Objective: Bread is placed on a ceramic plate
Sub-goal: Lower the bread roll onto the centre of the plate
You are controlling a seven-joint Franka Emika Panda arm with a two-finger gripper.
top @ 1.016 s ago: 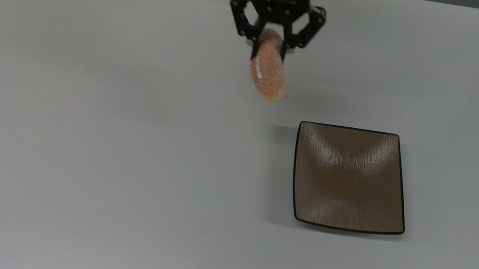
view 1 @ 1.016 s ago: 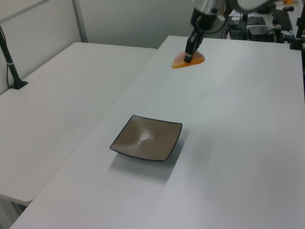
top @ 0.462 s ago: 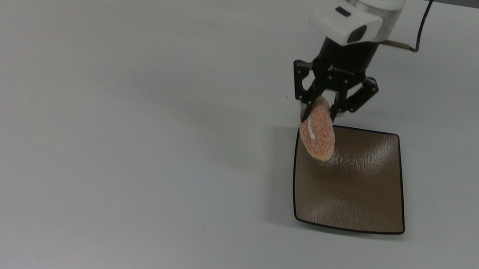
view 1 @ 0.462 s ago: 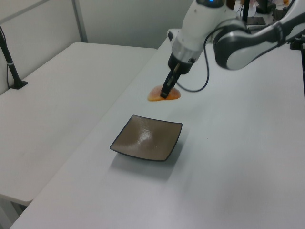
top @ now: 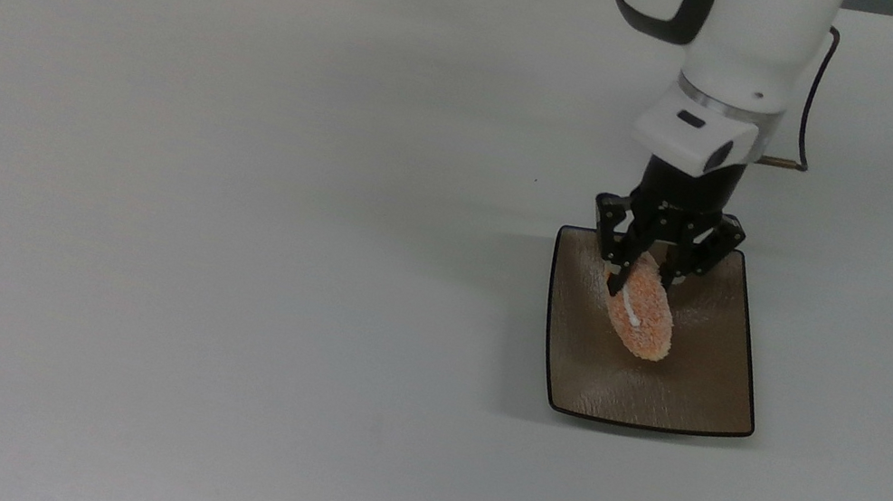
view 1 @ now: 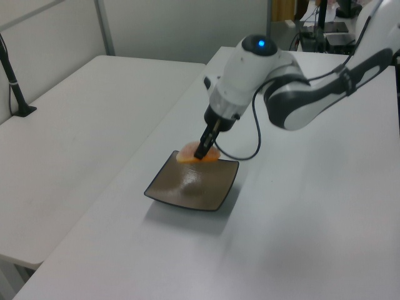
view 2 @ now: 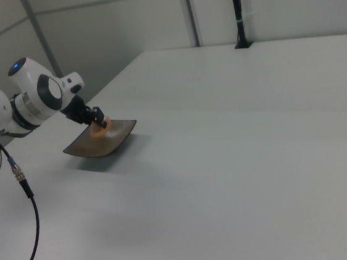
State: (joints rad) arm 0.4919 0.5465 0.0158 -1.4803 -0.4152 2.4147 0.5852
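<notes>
The bread (top: 641, 317) hangs in the tool (top: 644, 284), whose two black fingers are closed on the bun's upper end, so its long body points down and toward the near edge of the ceramic plate (top: 705, 397) in the top view. In that view it lies over the plate's middle, a little toward the top view's left. In the left view the bread (view 1: 195, 156) sits above the far rim of the plate (view 1: 175, 194), and a soft dark patch on the glaze beneath suggests it is not yet resting on the dish, though I cannot tell how much gap remains. The right view shows the bread (view 2: 99, 129) still held above the plate (view 2: 95, 149), well clear of the surface.

To do this step well, I judge the arm should come straight down until the bun's free end meets the dished centre, then part the fingers only once the weight is taken by the plate. Because the grip is at one end, the bun will likely tip flat as it is let go; releasing low keeps it from rolling toward an upturned edge. Lifting away vertically should avoid dragging it off across the white bench (top: 226, 248)
</notes>
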